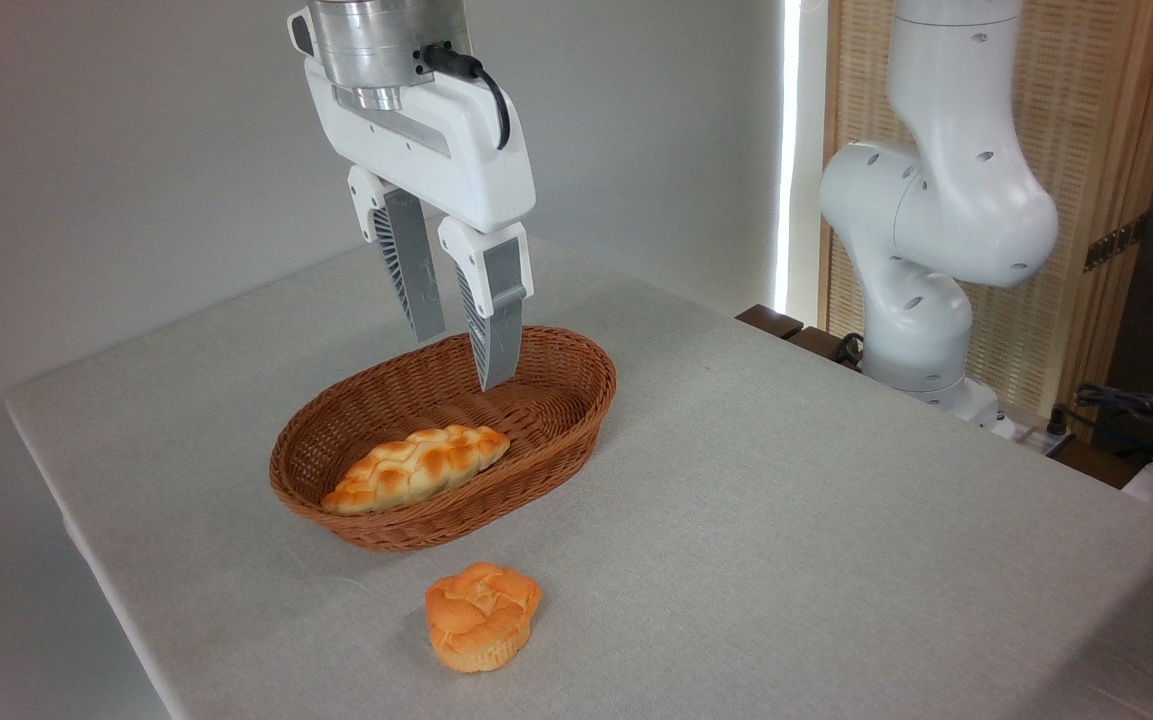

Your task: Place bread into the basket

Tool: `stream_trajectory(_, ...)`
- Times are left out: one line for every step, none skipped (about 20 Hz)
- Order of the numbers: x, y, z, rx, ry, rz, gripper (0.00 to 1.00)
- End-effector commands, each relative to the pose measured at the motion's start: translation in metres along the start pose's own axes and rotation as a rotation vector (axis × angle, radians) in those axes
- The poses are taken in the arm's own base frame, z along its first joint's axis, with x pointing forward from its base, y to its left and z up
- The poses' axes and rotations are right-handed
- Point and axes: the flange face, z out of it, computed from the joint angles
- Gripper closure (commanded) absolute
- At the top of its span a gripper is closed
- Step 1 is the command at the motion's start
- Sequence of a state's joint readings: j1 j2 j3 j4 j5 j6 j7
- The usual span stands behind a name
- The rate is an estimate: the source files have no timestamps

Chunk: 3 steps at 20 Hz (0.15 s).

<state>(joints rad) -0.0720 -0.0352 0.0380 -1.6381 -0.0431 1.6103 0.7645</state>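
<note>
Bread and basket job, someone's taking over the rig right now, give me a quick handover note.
Gripper: open, empty, hanging above the far half of the basket.
Bread: the braided loaf lies inside the basket, at its near end, clear of the fingers.
Round orange bun: on the table in front of the basket, not part of the job.
Done: bread is in.
Left: probably only pulling the arm away.

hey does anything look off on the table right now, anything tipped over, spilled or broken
Nothing stands out. The bread lies whole in the basket, toward its near end. The basket sits flat on the table. The small bun rests on the cloth in front of the basket, intact. The gripper hangs open above the basket, holding nothing.
</note>
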Motion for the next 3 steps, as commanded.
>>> stream_trajectory(-0.0015, -0.0019, -0.0035, -0.019, -0.009, 0.009, 0.0)
stream_trajectory(-0.0015, -0.0019, -0.0035, -0.019, -0.009, 0.01, 0.0)
stream_trajectory(-0.0015, -0.0019, -0.0035, -0.019, -0.009, 0.009, 0.0)
